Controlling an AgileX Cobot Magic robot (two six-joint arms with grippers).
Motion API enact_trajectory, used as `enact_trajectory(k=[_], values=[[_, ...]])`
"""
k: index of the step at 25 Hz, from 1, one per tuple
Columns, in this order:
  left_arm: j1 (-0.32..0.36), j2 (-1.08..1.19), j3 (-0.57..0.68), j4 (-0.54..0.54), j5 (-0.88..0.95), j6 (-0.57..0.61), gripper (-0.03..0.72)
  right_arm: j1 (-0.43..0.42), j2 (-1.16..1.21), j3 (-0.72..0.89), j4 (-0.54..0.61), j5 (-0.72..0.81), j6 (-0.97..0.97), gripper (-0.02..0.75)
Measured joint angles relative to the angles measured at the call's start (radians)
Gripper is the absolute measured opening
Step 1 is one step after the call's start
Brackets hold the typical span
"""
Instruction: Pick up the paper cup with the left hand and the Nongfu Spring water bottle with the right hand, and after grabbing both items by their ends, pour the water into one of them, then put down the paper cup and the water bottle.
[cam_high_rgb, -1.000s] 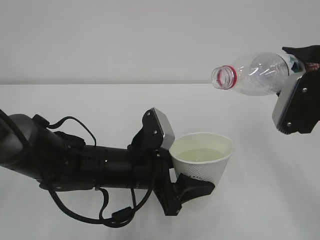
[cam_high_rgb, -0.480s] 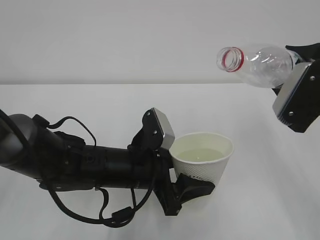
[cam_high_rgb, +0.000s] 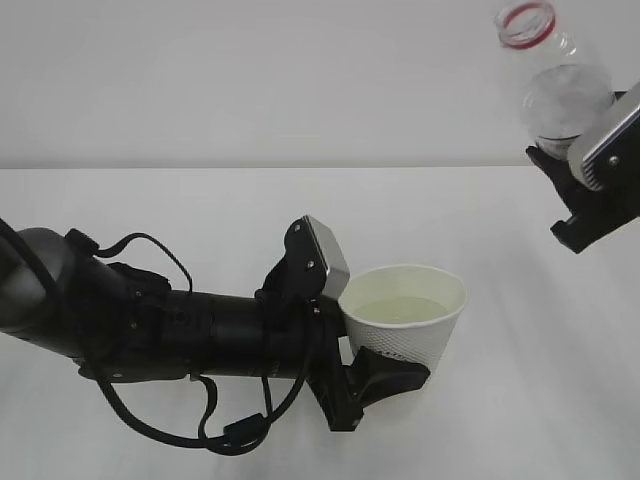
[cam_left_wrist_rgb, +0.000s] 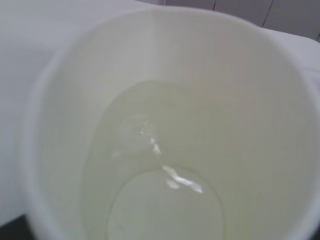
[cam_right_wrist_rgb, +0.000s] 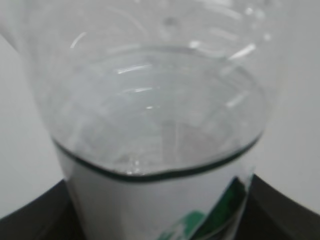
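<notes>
My left fingers (cam_high_rgb: 385, 375) grasp the paper cup (cam_high_rgb: 405, 322); my right fingers (cam_high_rgb: 575, 160) grasp the water bottle (cam_high_rgb: 553, 85), upper right, its label's writing unreadable.

**Right wrist view: bottle fills frame**

The Nongfu Spring water bottle (cam_right_wrist_rgb: 150, 110) is seen close up, its wall clear and blurred. A white label edge with green marks crosses its lower part. Dark gripper parts flank both bottom corners.
</notes>
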Motion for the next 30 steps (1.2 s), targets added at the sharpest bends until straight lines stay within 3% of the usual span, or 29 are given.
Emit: enact_trajectory(k=[6,16,30], values=[[0.000,0.000,0.000,0.000,0.000,0.000,0.492,0.000,0.000,0.000,0.000,-0.002,0.266,0.514],[0.000,0.000,0.000,-0.008,0.000,0.000,0.492,0.000,0.028,0.000,0.018,-0.016,0.553,0.514],[0.000,0.000,0.000,-0.047,0.000,0.000,0.492,0.000,0.270,0.000,0.077,-0.265,0.594,0.514]])
